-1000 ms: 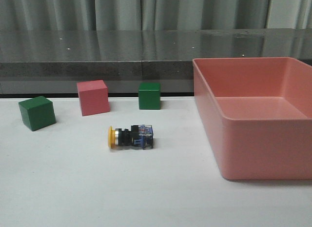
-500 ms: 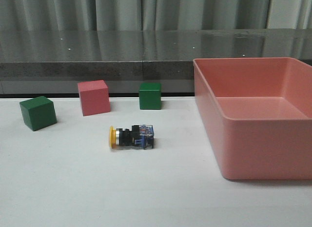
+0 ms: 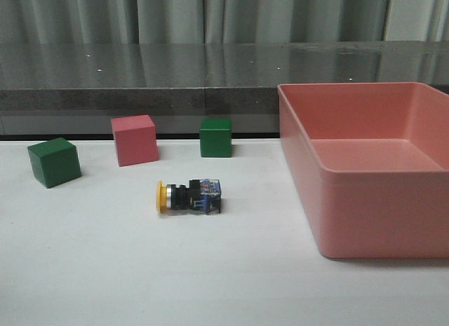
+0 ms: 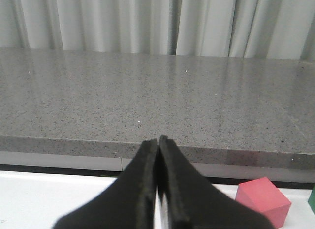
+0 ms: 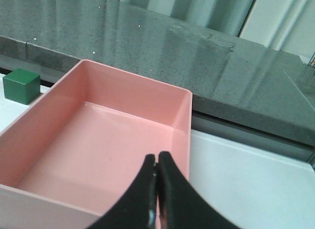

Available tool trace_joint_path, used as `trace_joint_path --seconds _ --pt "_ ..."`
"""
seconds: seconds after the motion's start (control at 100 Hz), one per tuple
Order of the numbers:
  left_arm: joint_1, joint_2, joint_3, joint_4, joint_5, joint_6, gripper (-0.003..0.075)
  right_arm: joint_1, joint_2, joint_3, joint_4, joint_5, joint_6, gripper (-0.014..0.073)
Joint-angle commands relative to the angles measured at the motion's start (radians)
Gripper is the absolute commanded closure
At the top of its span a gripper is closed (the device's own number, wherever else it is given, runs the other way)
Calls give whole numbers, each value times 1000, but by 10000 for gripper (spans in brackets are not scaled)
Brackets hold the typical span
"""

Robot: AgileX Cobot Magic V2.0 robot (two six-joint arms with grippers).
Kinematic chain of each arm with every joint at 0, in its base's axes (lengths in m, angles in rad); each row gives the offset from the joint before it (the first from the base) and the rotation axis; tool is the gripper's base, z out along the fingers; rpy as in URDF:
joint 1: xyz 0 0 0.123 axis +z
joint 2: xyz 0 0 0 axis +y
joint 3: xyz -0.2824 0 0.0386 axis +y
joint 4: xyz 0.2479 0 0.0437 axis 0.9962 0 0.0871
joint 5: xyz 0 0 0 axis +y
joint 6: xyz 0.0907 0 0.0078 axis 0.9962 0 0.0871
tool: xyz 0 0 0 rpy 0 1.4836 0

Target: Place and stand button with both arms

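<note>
three cubes sit toward the back of the white desk: a green cube at far left, a pink cube beside it, and another green cube further right. the button lies on its side in front of them, yellow cap pointing left, apart from everything. a pink bin stands at right. the left tool has its fingers pressed together, gripping nothing. the right tool is likewise closed with nothing between, above the bin.
</note>
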Motion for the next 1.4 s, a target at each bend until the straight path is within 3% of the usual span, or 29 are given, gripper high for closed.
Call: trace_joint_path --seconds 0.0,0.11,0.18,0.28,0.38,0.59,0.92,1.18,1.39 --pt "-1 51 -36 -10 -153 -13 737 -6 5 -23 6 -74 -1 655" --pt "-10 100 -36 -10 -174 -13 671 -6 5 -23 6 -74 -1 655" --pt "-22 112 -36 -10 -174 -13 557 -6 5 -23 6 -74 -1 655" --pt "-38 125 -36 -10 -172 -13 330 -6 5 -23 6 -74 -1 655" --pt "-43 140 -36 -10 -190 -14 227 -6 5 -23 6 -74 -1 655" --pt "-124 181 -40 32 -180 -59 225 -6 5 -23 6 -74 -1 655" --pt "-342 332 -207 283 43 -59 225 -6 5 -23 6 -74 -1 655" --pt "-369 453 -315 335 118 -55 225 -6 5 -23 6 -74 -1 655" --pt "-369 533 -412 304 360 62 225 -6 5 -23 6 -74 -1 655"
